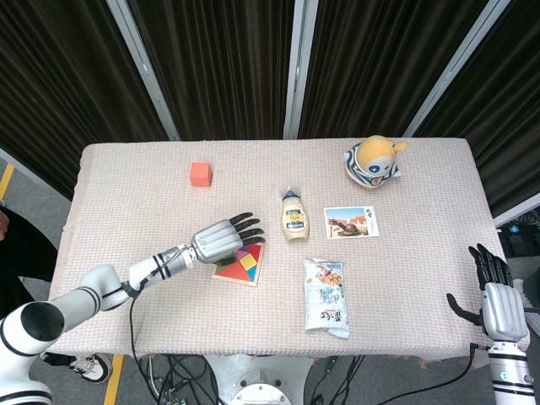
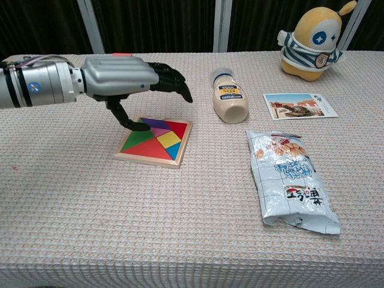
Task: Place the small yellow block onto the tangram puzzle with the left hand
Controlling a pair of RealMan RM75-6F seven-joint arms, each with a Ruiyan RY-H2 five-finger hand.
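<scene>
The tangram puzzle (image 1: 239, 266) (image 2: 155, 141) lies flat on the table, left of centre. The small yellow block (image 2: 170, 139) (image 1: 250, 261) sits in it among the coloured pieces, flush with them. My left hand (image 1: 221, 237) (image 2: 129, 78) hovers above the puzzle's far left corner with its fingers spread and nothing in it; the thumb points down just over the board's edge. My right hand (image 1: 494, 299) shows only in the head view, over the table's right edge, with its fingers spread and holding nothing.
A mayonnaise bottle (image 1: 294, 218) (image 2: 228, 96) lies right of the puzzle. A snack bag (image 1: 326, 297) (image 2: 291, 183), a postcard (image 1: 351, 223) (image 2: 299, 105) and a plush toy (image 1: 372, 159) (image 2: 312, 42) lie further right. An orange cube (image 1: 200, 173) stands at the back left.
</scene>
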